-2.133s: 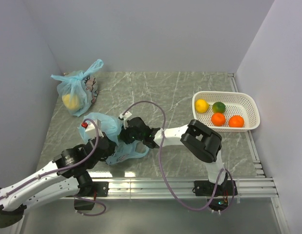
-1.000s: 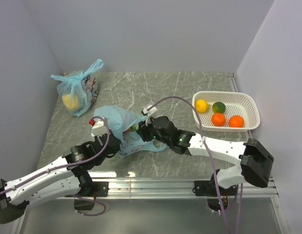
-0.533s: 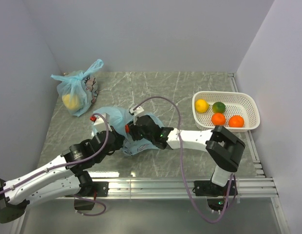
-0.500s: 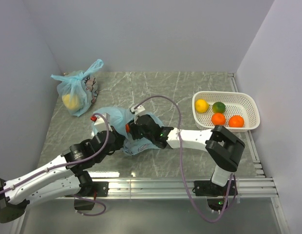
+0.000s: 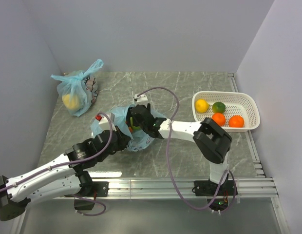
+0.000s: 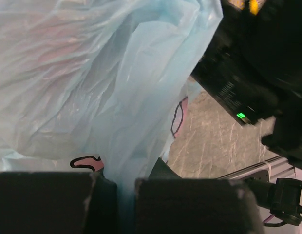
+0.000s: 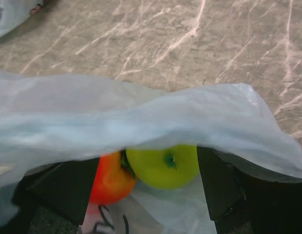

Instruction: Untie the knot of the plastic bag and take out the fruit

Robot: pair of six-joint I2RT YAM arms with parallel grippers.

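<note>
A marbled grey table seen from above, with two robot arms meeting at a thin, light-blue plastic bag near the table's middle left. No tied knot shows on this bag; its mouth looks loose and open.

The left gripper has its jaws closed tight on a fold of the bag's film at the near-left side. The right gripper reaches into the bag's mouth, jaws spread wide. Between them lie a bright green fruit and, touching it on the left, a red-orange fruit. A sheet of film drapes just above both. The jaws do not appear to press either fruit.

At the far right, a white basket holds a yellow fruit, a dark green fruit and two orange fruits. At the far left stands a second blue bag, knotted.

The film is likely flimsy, slippery and easy to tear or snag, best held by a bunched fold. The green fruit looks firm, smooth and apt to roll, so a grip across its widest part, clear of the film, seems soundest.
</note>
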